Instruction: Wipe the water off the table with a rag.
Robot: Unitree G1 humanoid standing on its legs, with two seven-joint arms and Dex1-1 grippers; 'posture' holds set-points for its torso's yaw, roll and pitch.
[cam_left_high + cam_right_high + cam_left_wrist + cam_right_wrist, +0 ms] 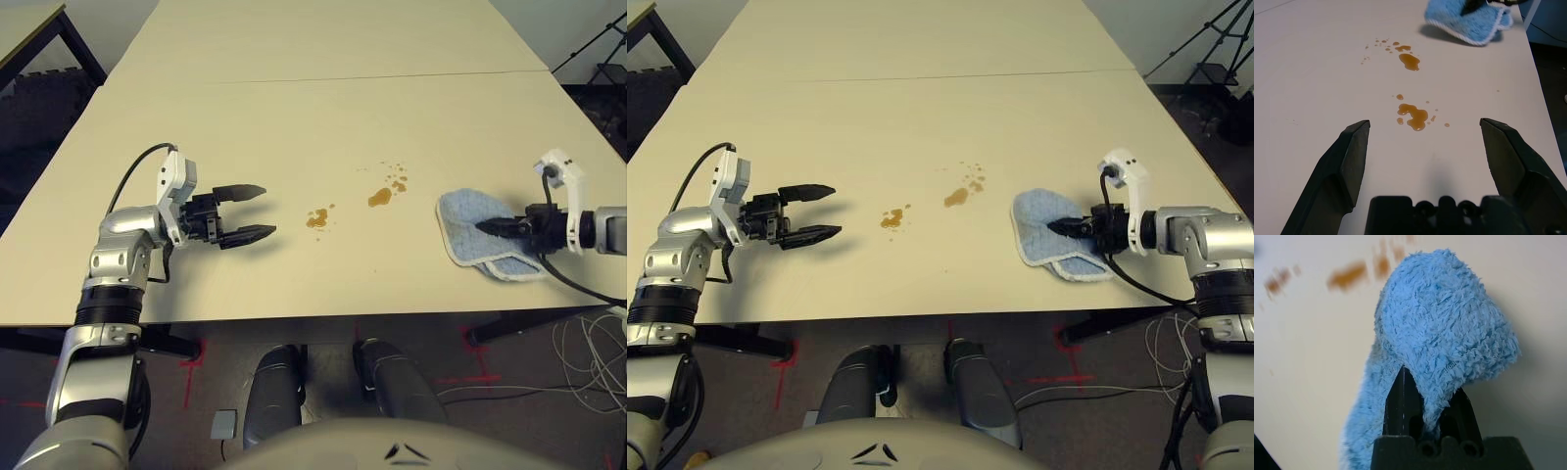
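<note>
The light blue rag [480,227] hangs just above the beige table [294,147] at the right, partly folded. My right gripper [487,227] is shut on the rag, and in the right wrist view the cloth [1444,328] bunches up between the black fingers [1403,404]. The water shows as amber blotches: one patch [380,197] with small droplets just left of the rag, another [316,218] further left. My left gripper [263,211] hovers open over the table's left part, pointing at the blotches [1413,116], with nothing between its fingers.
A thin seam [323,78] crosses the table farther back. A dark-framed smaller table [39,39] stands at the far left corner. Cables [588,352] lie on the floor at the right, and a tripod [1205,49] stands beyond the right edge.
</note>
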